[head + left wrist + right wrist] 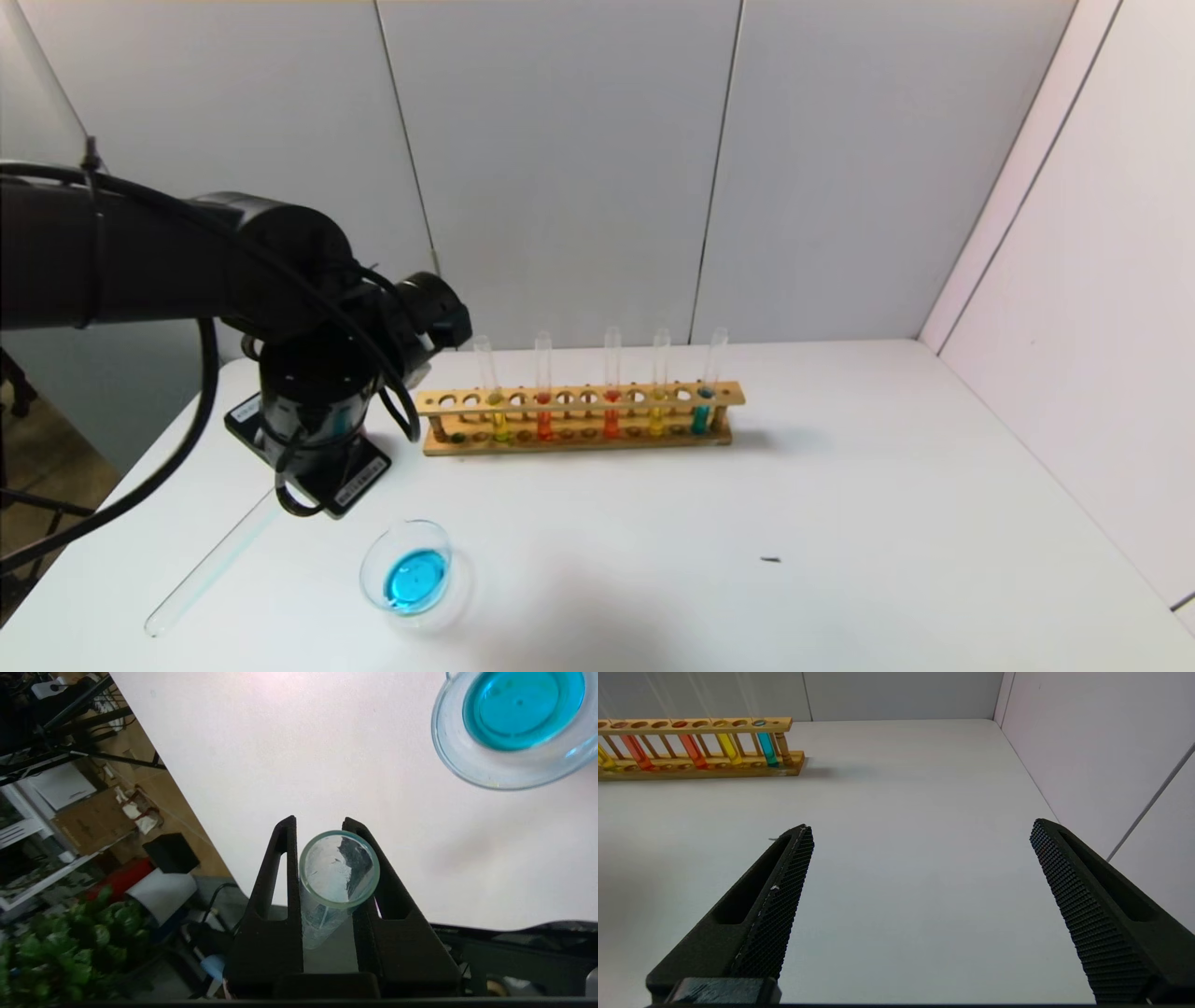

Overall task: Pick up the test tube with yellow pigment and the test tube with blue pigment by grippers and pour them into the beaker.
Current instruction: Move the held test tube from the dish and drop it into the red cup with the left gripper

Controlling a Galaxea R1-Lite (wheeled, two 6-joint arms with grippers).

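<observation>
Blue liquid fills the bottom of the beaker, which sits on the white table in front of the wooden rack. The left gripper is clamped on an emptied blue tube, held tilted just left of the beaker, its closed end low near the table edge. The yellow tube stands upright in the rack, with a teal tube beside it at the rack's right end. The right gripper hangs over bare table with its fingers spread wide, well apart from the rack.
</observation>
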